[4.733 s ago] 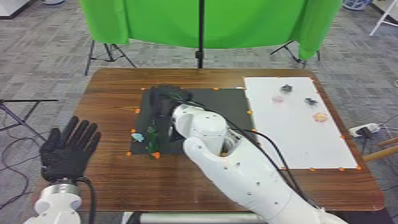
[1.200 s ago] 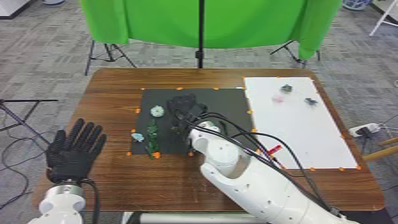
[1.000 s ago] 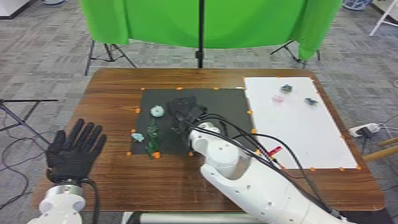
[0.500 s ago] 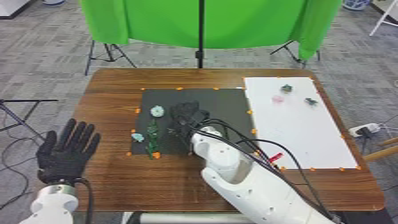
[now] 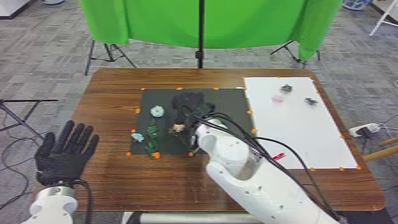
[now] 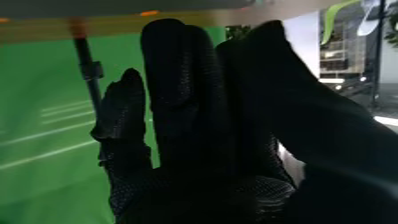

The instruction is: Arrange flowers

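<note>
My right hand (image 5: 189, 104) is over the upper middle of the black mat (image 5: 226, 102). Just below it a peach flower (image 5: 179, 127) shows on the mat; whether they touch I cannot tell. In the right wrist view my right hand (image 6: 191, 115) has its fingers fairly straight, the thumb close beside them. Left of the hand lie a pale mint flower (image 5: 157, 111) and a light blue flower (image 5: 137, 136), beside green stems and leaves (image 5: 152, 137). My left hand (image 5: 64, 157) lies open at the table's left side, fingers spread.
On the white board (image 5: 311, 142) at right are a dark green flower (image 5: 286, 88), a pink one (image 5: 277, 99) and a dark grey-green one (image 5: 311, 101). Orange markers edge the mat and board. Black cables hang along the right arm, above the table (image 5: 115, 100).
The peach flower, on the white board at first, now shows on the mat below my right hand. That hand uncovered the mint flower, then shifted slightly right. My left hand moved slightly.
</note>
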Available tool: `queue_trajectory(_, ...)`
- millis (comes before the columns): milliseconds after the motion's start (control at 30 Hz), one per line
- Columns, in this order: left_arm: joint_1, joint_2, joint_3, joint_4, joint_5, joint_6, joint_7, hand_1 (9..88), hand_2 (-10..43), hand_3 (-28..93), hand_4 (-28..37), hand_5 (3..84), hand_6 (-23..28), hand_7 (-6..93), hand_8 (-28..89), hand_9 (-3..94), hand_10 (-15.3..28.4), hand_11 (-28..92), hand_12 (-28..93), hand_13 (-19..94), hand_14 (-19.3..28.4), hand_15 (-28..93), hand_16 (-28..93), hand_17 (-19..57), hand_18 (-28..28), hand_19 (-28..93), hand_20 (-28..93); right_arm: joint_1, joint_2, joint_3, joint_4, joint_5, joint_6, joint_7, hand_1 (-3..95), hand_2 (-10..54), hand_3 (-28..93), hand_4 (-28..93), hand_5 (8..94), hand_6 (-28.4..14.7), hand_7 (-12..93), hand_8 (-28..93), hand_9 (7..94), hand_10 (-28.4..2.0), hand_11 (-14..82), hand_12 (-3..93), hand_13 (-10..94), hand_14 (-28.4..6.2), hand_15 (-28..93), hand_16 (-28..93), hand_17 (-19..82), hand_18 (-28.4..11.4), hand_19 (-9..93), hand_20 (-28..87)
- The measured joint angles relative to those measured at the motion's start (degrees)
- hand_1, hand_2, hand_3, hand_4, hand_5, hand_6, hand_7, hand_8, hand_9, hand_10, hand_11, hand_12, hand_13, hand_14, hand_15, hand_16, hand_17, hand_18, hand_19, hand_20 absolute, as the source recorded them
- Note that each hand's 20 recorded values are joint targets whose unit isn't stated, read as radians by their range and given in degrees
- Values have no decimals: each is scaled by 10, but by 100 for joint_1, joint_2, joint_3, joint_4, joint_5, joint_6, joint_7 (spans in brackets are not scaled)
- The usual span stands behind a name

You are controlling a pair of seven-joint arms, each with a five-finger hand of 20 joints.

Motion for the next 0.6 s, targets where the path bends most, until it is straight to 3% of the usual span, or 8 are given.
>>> queue_trajectory(133,30,-43,4,-30,111,-1,18,256,187,762,-283,423,97,107,-102,389,159,224,95,291,162,356,-82,-68,135,367,121,-15,8,431,92,131,511,206,481,-95,878,-283,483,-66,144,-127,492,-183,171,146,474,-145,485,124,304,-236,858,296)
queue_trajectory(267,96,-95,-6,-69,241,1,90,255,187,762,-283,423,97,106,-101,389,158,223,95,291,161,356,-81,-68,135,367,121,66,51,1073,519,200,1272,737,485,-95,893,-283,494,-57,157,-133,466,-183,148,134,412,-157,413,98,265,-233,809,265)
queue_trajectory(433,141,-125,-9,-86,363,13,188,255,188,763,-283,426,95,107,-101,389,158,223,95,291,161,356,-81,-68,135,366,121,139,540,1690,878,146,1309,1028,502,-95,892,-283,515,-43,169,-143,487,-175,147,135,414,-155,393,102,254,-231,792,253)
queue_trajectory(600,197,-125,-10,-130,387,56,326,254,188,765,-283,427,95,108,-102,390,158,222,96,292,160,357,-81,-68,135,365,122,76,1115,1988,1048,153,1016,1037,493,-95,893,-283,510,-43,163,-143,481,-172,140,134,412,-156,370,107,250,-231,786,250)
